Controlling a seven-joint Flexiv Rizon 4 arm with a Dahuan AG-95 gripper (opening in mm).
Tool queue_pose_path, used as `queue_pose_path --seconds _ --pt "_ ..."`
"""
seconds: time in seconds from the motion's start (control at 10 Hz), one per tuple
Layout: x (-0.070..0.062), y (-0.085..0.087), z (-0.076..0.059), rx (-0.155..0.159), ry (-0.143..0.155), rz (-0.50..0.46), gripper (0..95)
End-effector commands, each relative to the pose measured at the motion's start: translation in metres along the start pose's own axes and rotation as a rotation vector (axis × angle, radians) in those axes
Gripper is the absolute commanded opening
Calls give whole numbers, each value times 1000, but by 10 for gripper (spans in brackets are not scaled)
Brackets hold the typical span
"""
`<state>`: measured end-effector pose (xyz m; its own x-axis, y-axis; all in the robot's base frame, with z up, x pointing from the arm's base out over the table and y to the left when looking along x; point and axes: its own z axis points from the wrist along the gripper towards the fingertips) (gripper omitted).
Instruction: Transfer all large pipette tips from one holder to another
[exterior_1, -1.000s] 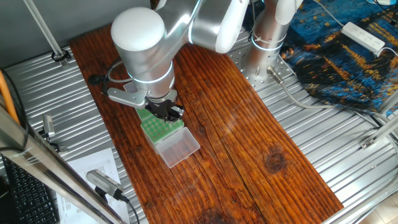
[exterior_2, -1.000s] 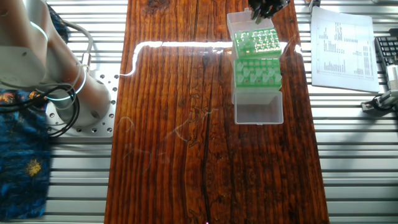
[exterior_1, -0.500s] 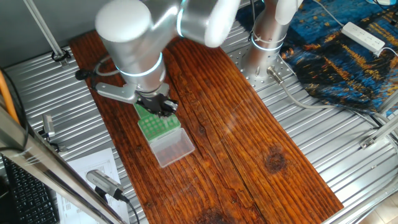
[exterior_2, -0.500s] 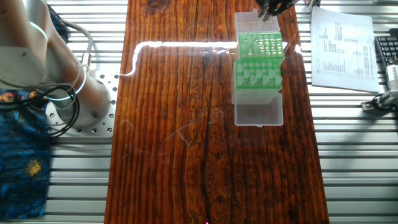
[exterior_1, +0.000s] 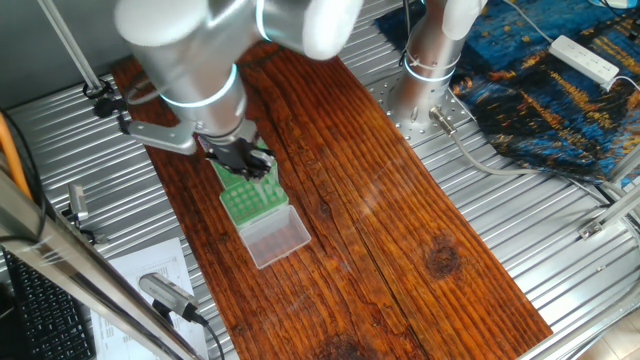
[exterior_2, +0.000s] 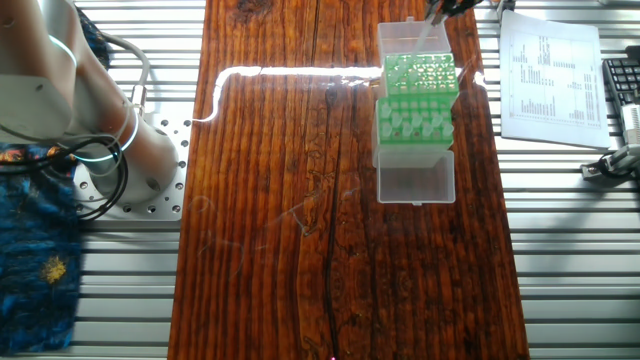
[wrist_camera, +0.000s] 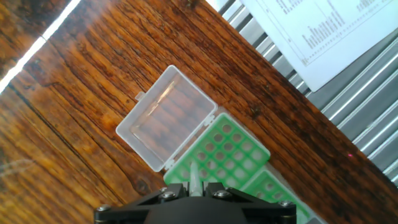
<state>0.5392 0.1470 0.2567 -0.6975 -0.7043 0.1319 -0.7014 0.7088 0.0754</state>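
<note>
Fingers: the gripper (wrist_camera: 198, 186) holds one pale tip (wrist_camera: 194, 176) between its fingers. The fingers are close together on it. The tip's long way runs along the fingers and it points down at the racks.

Where the tips are: in the other fixed view, the large pipette tips (exterior_2: 414, 120) stand in the near green rack (exterior_2: 416, 142), wide ends up. One more tip (exterior_2: 424, 36) hangs from the gripper (exterior_2: 445, 6) at the top edge of that view.

Empty rack: the far green rack (exterior_2: 421, 72) shows mostly bare round holes. It touches the near green rack on its 12 o'clock side in the other fixed view.

Lids: a clear lid (exterior_2: 406, 39) lies open at the 12 o'clock end of the racks and another clear lid (exterior_2: 416, 183) at the 6 o'clock end. All sit on the wooden tabletop (exterior_2: 290, 200).

What matters most: in the hand view, the held tip hangs over the far green rack (wrist_camera: 227, 151), near the edge where the clear lid (wrist_camera: 167, 123) joins. The holes lie toward 1 o'clock from the tip's end.

Next move, I think: the tip must line up straight above one bare hole and then go down. If it tilts, it could hit the rack's top and miss.

Paper: a printed sheet (exterior_2: 548, 70) lies at 3 o'clock of the racks, well apart.
</note>
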Motion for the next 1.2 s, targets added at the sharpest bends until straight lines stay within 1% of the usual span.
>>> queue_pose_path --seconds 0.1,0.3,0.4,0.5,0.6,0.7,0.8,0.9,1.1,1.2 --pt "1 -2 -10 -14 1 -5 0" --pt "1 -4 -21 -31 2 -5 0" --pt "1 -6 -30 -39 1 -7 0" --pt "1 -7 -34 -41 0 -6 0" --pt "0 -10 -45 -44 9 -18 0" --pt "0 -11 -53 -45 18 -26 0" --pt "3 -13 -58 -38 30 -38 0" --pt "6 -14 -60 -39 32 -45 0" --pt "19 -18 -64 -33 43 -84 0" --pt "22 -20 -64 -33 42 -91 0"
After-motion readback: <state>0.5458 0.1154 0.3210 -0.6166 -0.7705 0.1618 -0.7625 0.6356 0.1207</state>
